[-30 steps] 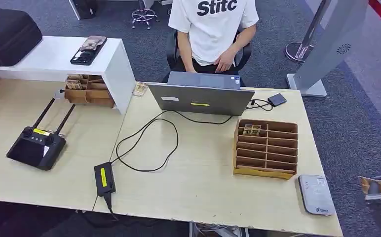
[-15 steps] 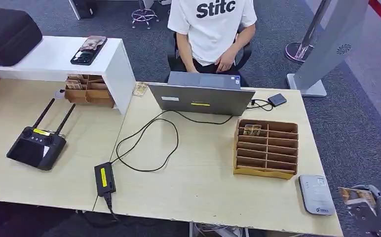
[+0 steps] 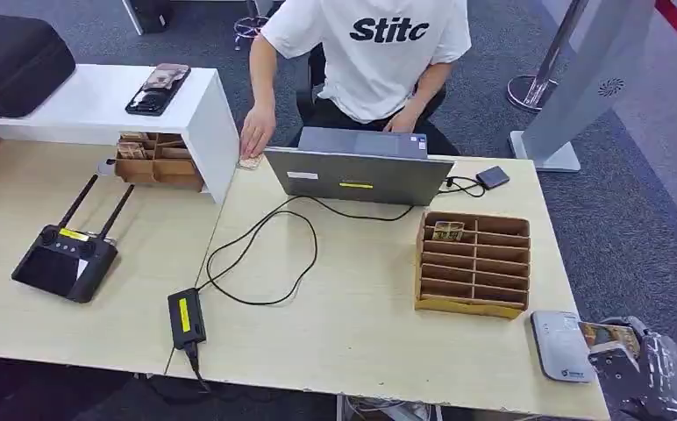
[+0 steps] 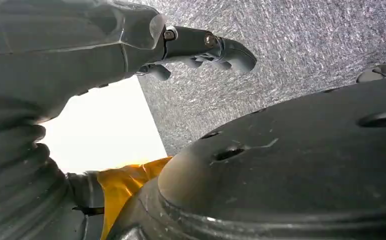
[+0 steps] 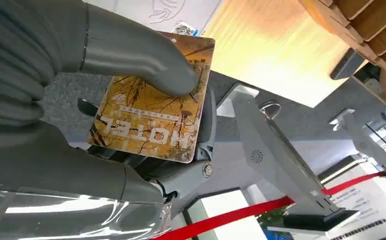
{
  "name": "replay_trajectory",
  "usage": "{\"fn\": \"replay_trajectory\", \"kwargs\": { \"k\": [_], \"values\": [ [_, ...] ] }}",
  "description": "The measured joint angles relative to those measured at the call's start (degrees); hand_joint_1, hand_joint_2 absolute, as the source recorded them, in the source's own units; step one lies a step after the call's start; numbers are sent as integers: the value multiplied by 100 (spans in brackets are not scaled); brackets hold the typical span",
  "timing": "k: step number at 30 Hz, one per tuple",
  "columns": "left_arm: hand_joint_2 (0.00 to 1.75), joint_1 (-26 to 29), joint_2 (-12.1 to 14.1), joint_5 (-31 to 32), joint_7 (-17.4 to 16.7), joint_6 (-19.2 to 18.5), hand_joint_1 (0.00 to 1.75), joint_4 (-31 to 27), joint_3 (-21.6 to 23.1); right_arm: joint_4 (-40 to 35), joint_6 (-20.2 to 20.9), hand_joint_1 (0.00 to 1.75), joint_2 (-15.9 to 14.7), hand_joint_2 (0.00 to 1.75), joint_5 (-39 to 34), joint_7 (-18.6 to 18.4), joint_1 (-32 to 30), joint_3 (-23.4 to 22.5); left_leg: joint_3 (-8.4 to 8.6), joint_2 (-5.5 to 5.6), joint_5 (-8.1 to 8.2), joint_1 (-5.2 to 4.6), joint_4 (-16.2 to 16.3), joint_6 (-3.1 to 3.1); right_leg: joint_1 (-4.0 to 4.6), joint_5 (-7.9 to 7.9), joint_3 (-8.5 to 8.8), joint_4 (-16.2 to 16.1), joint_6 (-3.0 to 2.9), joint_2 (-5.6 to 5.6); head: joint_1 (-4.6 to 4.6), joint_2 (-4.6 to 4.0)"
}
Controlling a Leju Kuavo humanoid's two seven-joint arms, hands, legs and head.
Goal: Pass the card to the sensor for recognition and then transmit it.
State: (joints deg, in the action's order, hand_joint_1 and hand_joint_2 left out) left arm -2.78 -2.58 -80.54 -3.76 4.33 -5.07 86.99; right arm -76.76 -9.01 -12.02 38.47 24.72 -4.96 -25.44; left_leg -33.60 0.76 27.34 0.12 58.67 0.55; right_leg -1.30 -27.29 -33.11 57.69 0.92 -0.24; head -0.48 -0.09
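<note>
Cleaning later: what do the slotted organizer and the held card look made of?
Slotted organizer: looks like brown cardboard, matte, with thin raw-edged dividers. Card in the right hand: probably glossy printed plastic, flat and stiff with rounded corners; laminated paper remains possible.

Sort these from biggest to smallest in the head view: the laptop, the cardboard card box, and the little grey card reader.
1. laptop
2. cardboard card box
3. card reader

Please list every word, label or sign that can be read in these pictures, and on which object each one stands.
"Stitc": on the person's white shirt.
"HOTEL": on the card that the right hand holds, seen upside down; its smaller line is unreadable.
Yellow labels on the laptop, power adapter and remote controller: too small.
</note>
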Motion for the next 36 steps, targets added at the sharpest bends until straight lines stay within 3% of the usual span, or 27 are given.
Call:
{"fn": "replay_trajectory", "kwargs": {
  "k": [17, 36],
  "values": [
    [175, -2, 4, 18, -4, -4, 0, 0, 0, 112, -20, 175, -2, 175, 0, -88, 56, 216, 1, -3, 0, 0, 0, 0, 1, 0, 0, 0, 0, 2, 2, 2],
    [175, -8, 9, 66, -11, -11, 0, 0, 0, 1244, -210, 175, -63, 175, 61, -188, 471, 404, 10, -11, 0, 1, 0, 0, 1, 1, 7, 0, 0, 12, 0, 2]
  ]
}}
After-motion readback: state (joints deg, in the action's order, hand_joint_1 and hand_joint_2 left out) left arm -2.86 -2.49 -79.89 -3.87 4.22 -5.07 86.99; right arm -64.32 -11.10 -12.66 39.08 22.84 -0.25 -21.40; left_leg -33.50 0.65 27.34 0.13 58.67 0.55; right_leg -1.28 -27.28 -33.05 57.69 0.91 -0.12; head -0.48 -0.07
